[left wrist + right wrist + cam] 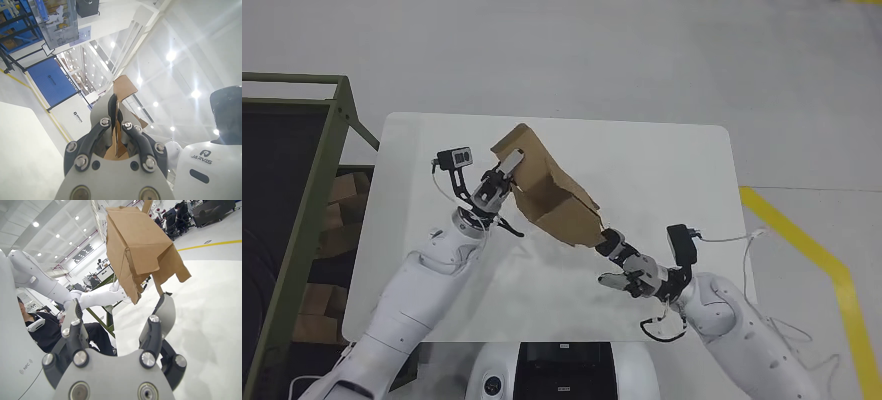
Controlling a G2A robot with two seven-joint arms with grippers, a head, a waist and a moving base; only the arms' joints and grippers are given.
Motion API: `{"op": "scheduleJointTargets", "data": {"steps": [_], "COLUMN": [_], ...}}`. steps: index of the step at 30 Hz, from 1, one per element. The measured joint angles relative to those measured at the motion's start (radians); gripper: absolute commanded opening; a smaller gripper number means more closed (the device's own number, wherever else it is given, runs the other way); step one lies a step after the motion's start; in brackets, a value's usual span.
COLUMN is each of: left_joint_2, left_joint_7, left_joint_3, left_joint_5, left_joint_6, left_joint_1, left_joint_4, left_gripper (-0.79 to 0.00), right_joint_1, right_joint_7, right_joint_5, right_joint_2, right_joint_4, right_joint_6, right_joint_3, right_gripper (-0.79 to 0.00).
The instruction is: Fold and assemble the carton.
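The carton [547, 190] is plain brown corrugated cardboard, matte, with ragged edges and a fluted core showing at the cuts. It is partly erected into a boxy sleeve. It is held up off the smooth, white, round-cornered surface [662, 165], above its middle. In the top view the carton's long axis runs diagonally, from a far end on the robot's left to a near end toward the right arm. The near end is open. Loose flaps of uneven length hang from it, one of them creased and bent.

The left pincer [115, 108] is clenched on a thin cardboard panel at the carton's far-left end. The sheet shows edge-on between its black ribbed fingers [111, 106]. The right pincer [121, 303] is released, its jaws spread wide, just beside the open end. One grey finger [167, 308] sits right under the tip of a hanging flap; whether it touches cannot be told.
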Motion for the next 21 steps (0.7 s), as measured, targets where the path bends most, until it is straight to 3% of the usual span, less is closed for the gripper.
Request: {"op": "scheduleJointTargets", "data": {"steps": [3,9,11,14,21], "left_joint_2": [-0.004,-0.012,-0.015,-0.018,-0.023], "left_joint_7": [-0.009,-0.020,-0.023,-0.031,-0.082], "left_joint_3": [0.002,0.002,0.002,0.001,-0.003], "left_joint_5": [-0.024,-0.045,-0.051,-0.068,-0.143], "left_joint_6": [0.012,0.016,0.015,0.019,0.040], "left_joint_1": [-0.004,-0.009,-0.009,-0.007,-0.010], "left_joint_4": [0.007,0.017,0.017,0.016,0.022], "left_gripper": [-0.785,-0.785,-0.785,-0.785,-0.785], "right_joint_1": [0.007,0.029,0.043,0.062,0.105], "right_joint_7": [-0.039,-0.132,-0.150,-0.172,-0.222], "right_joint_5": [-0.007,-0.009,-0.011,-0.013,-0.023], "right_joint_2": [-0.005,-0.015,-0.017,-0.021,-0.029], "right_joint_4": [-0.002,0.019,0.033,0.049,0.085], "right_joint_6": [0.000,0.000,0.000,0.000,0.000], "right_joint_3": [-0.017,-0.062,-0.080,-0.106,-0.158], "right_gripper": [-0.132,-0.243,-0.225,-0.317,-0.351]}}
